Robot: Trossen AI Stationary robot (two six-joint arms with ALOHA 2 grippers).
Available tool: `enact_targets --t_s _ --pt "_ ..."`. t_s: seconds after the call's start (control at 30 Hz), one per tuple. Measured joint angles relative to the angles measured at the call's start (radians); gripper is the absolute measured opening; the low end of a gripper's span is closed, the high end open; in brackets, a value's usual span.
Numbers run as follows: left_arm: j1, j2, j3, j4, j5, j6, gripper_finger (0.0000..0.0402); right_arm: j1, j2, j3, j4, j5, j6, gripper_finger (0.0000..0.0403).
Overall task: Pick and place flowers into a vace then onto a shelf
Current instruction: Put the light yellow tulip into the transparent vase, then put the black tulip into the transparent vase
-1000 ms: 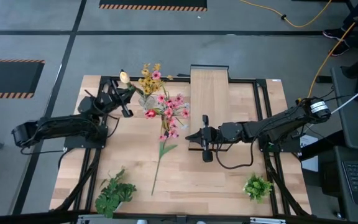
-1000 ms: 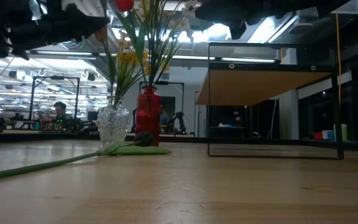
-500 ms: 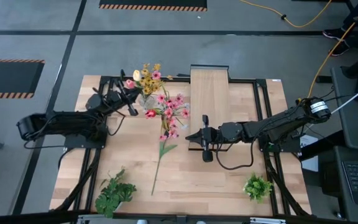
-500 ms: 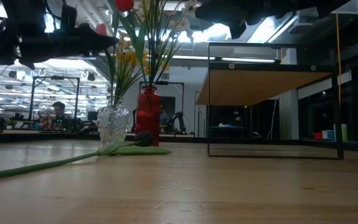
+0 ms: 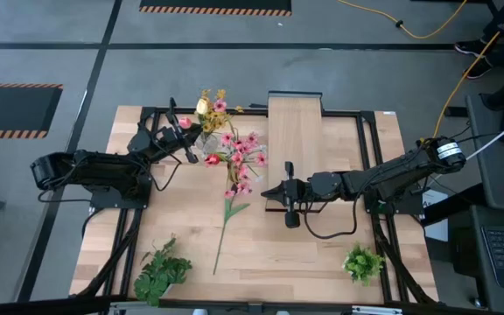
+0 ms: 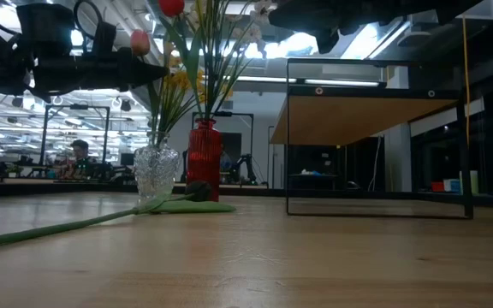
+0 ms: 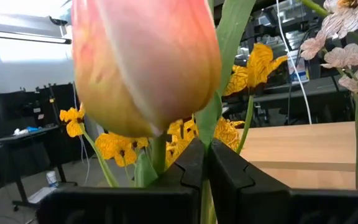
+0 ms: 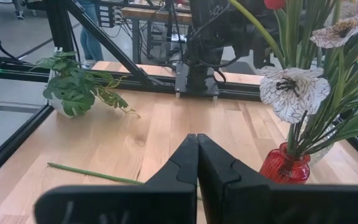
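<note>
My left gripper (image 5: 185, 140) is in the air just left of the flower bunch, shut on a white tulip (image 5: 183, 122) (image 6: 139, 41). The clear glass vase (image 6: 156, 171) stands on the table and holds yellow daisies (image 5: 208, 109) and a pink tulip. A dark-headed tulip lies flat on the table, its long stem (image 5: 224, 226) (image 6: 58, 229) pointing at the near edge. The light-wood shelf (image 5: 294, 131) (image 6: 358, 120) stands to the right of the vase. My right gripper (image 5: 289, 199) (image 8: 197, 144) hovers shut over the table's middle, by the shelf's near end. My left gripper pinches the tulip's green stem (image 7: 157, 160) between its two fingers, well below the blossom (image 7: 145, 62). The fingers (image 6: 148, 73) lie about level and come from the table's left, across the stem. The tulip is lifted clear, with its blossom upright above the fingers.
A red glass vase full of flowers stands close beside the clear vase. Leafy green bunches sit at the near left (image 5: 160, 269) and near right (image 5: 362, 261) corners. Bare tabletop (image 5: 322, 249) lies between them.
My left gripper has carried the tulip down and toward the table's right, closer to the flower bunch in the vase. It has stayed shut on the stem.
</note>
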Motion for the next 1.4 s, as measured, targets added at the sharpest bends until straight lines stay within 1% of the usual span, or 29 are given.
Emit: enact_targets --t_s 0.17,0.4,0.5,0.6,0.67,0.87,1.03,1.13,1.4 --pt "0.000 0.004 0.000 -0.008 -0.009 0.000 0.0038 0.001 0.000 0.000 0.000 0.000 0.000 0.0005" --pt "0.000 0.003 0.000 -0.011 -0.012 -0.002 0.0099 0.001 0.000 0.000 -0.003 -0.001 0.005 0.0005" --pt "-0.005 0.003 0.000 -0.016 -0.050 -0.014 0.0125 0.001 0.000 0.000 -0.008 -0.001 0.013 0.0005" --pt "-0.004 0.003 0.000 -0.029 -0.110 -0.029 0.0145 0.001 0.000 0.000 -0.018 -0.002 0.030 0.0005" --pt "-0.004 0.003 0.000 -0.030 -0.118 -0.029 0.0155 0.002 0.000 0.000 -0.026 -0.003 0.031 0.0005" --pt "-0.007 -0.021 0.000 -0.028 -0.023 -0.028 0.0166 0.003 0.000 0.000 -0.026 -0.003 0.030 0.0005" --pt "-0.033 -0.076 0.000 -0.031 -0.025 -0.025 0.0165 0.003 0.000 0.000 -0.026 -0.003 0.032 0.0005" --pt "-0.053 -0.111 0.000 -0.039 -0.032 0.003 0.0167 0.003 0.000 0.000 -0.026 -0.003 0.032 0.0005" --pt "-0.142 -0.215 0.000 -0.109 -0.125 0.104 0.0165 0.006 0.000 0.000 -0.026 -0.002 0.055 0.0005"
